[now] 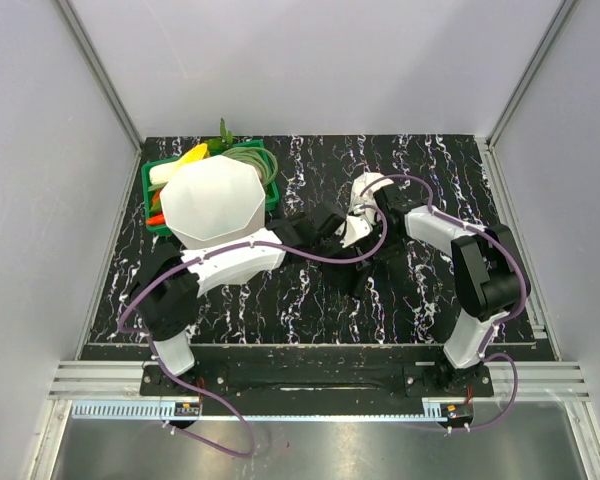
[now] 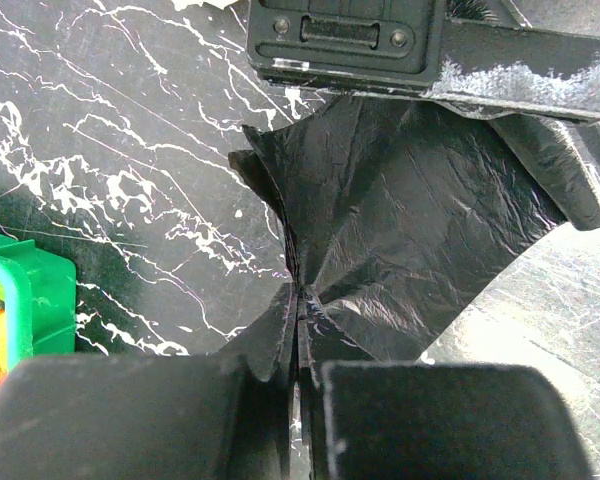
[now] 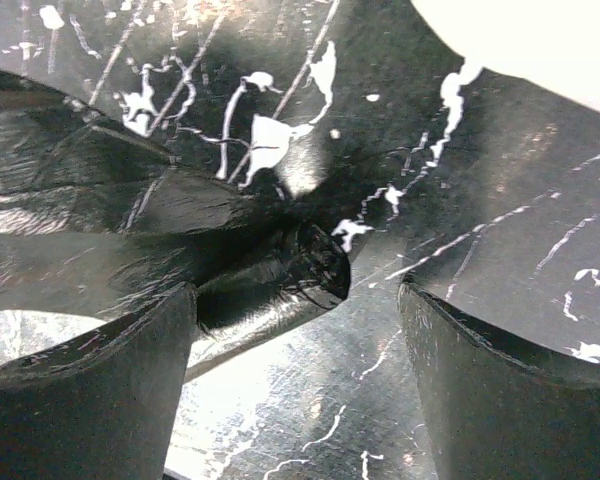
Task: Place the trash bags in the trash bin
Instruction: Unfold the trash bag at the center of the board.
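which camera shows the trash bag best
The left wrist view: the trash bag fans out across the frame, creases clear, pinched in the shut left gripper. The right wrist view shows only some folds by the open right gripper. From the top view it hardly shows against the dark table.

Top cam: fixed high, behind the arm bases (image 1: 175,378), tilted down and forward. It takes in the whole counter (image 1: 420,290); widest view, least detail.

Left wrist cam: looks out along the left pincer (image 2: 300,368), fingers at frame bottom, a little way above the counter.

Right wrist cam: same layout over the right pincer (image 3: 295,290), much nearer the counter.

Overlap: all three catch the trash bags (image 2: 410,220) mid-counter. Left wrist view also has the right pincer across its top edge and a green basket (image 2: 35,290) corner at left; top cam shows both.
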